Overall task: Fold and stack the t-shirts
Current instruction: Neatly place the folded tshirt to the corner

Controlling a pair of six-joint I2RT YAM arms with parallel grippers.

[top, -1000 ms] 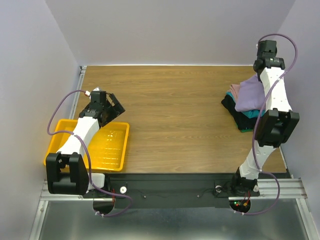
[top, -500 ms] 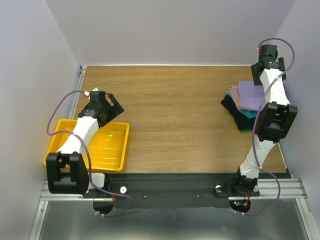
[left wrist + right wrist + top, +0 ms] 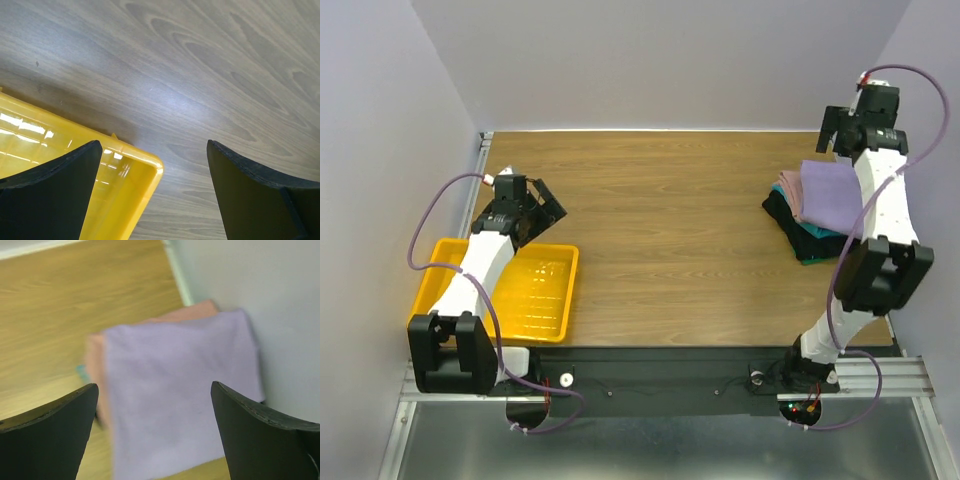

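Note:
At the table's right edge the t-shirts lie in one folded stack. The lavender shirt [image 3: 832, 190] [image 3: 180, 390] is flat on top, with the dusty-pink one [image 3: 786, 183] [image 3: 95, 360], the teal one [image 3: 817, 231] and the black one [image 3: 778, 208] under it. My right gripper [image 3: 836, 131] [image 3: 154, 387] hangs open above the far end of the stack, holding nothing and clear of the cloth. Over on the left, my left gripper [image 3: 546, 202] [image 3: 154, 145] is open and empty over the far right corner of the yellow tray [image 3: 548, 295] [image 3: 145, 161].
The yellow tray sits at the near left of the wooden table [image 3: 660, 220]. A lilac wall [image 3: 260, 285] runs right beside the stack. The right arm's upper links [image 3: 885, 215] pass over the stack's right side.
The right gripper opened and let go of the lavender shirt, which dropped from a raised bunch to lie flat on the stack. That gripper then rose and drew back. The left arm barely shifted.

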